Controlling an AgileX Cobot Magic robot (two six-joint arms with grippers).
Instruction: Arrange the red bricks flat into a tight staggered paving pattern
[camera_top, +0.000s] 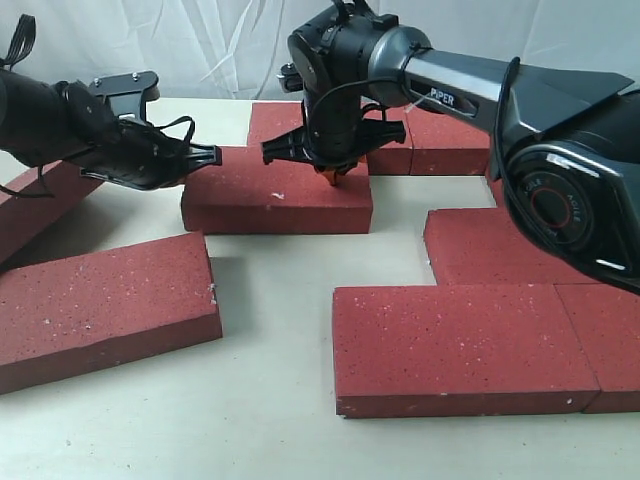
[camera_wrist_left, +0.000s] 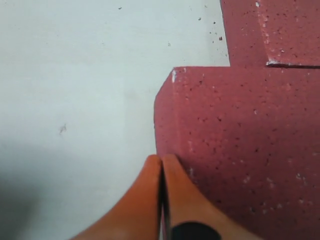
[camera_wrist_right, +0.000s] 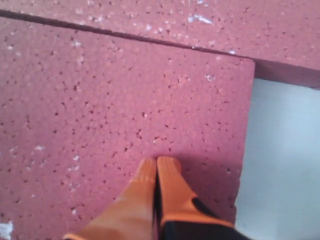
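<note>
Several dark-red speckled bricks lie flat on the pale table. One brick (camera_top: 275, 195) sits mid-table, up against the bricks behind. My right gripper (camera_top: 334, 174) is shut and empty, its orange fingertips (camera_wrist_right: 167, 167) pressed down on this brick's top face (camera_wrist_right: 125, 110) near its right end. My left gripper (camera_top: 213, 154) is also shut and empty, its tips (camera_wrist_left: 172, 162) against the same brick's left end (camera_wrist_left: 240, 150). Behind it runs a back row of bricks (camera_top: 440, 140). A paved group (camera_top: 470, 340) lies at front right, and a loose brick (camera_top: 100, 305) at front left.
Another red brick (camera_top: 30, 210) lies at the far left under my left arm. Bare table (camera_top: 270, 400) shows between the front-left brick and the front-right group. White cloth hangs behind the table.
</note>
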